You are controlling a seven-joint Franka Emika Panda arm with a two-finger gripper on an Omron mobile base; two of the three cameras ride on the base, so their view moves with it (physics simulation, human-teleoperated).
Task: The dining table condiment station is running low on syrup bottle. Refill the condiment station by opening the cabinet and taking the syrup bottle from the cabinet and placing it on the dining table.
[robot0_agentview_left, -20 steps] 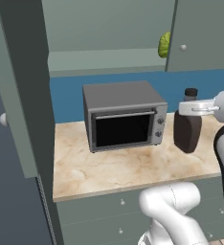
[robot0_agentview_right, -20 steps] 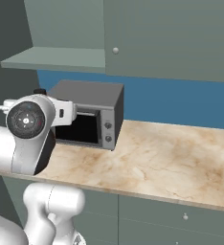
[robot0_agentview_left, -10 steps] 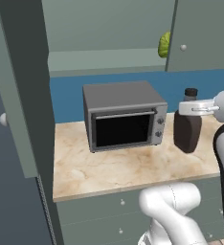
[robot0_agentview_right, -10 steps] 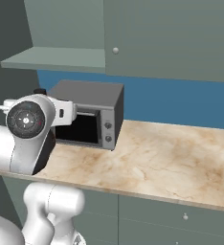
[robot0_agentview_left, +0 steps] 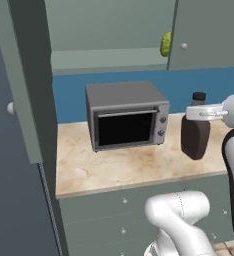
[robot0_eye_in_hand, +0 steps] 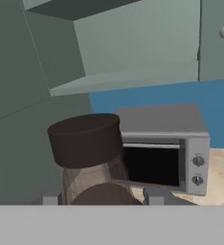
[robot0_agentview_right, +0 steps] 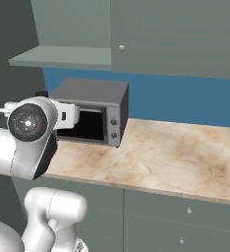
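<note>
The syrup bottle (robot0_agentview_left: 195, 137), dark brown with a dark cap, hangs in the air in front of the counter, right of the toaster oven. My gripper (robot0_agentview_left: 201, 112) is shut on its neck and shoulders, coming in from the right. In the hand view the bottle's cap (robot0_eye_in_hand: 85, 139) rises close up between my fingertips (robot0_eye_in_hand: 152, 196). The cabinet (robot0_agentview_left: 114, 30) above the counter stands open, its door (robot0_agentview_left: 20, 85) swung out to the left, its shelf bare but for a small green object at the right end. The dining table is out of view.
A grey toaster oven (robot0_agentview_left: 126, 120) stands on the marble counter (robot0_agentview_left: 119, 167) under the open cabinet. A small green object (robot0_agentview_left: 166, 44) sits by the closed cabinet door (robot0_agentview_left: 209, 30) to the right. Grey-green drawers (robot0_agentview_right: 176, 216) run below the counter.
</note>
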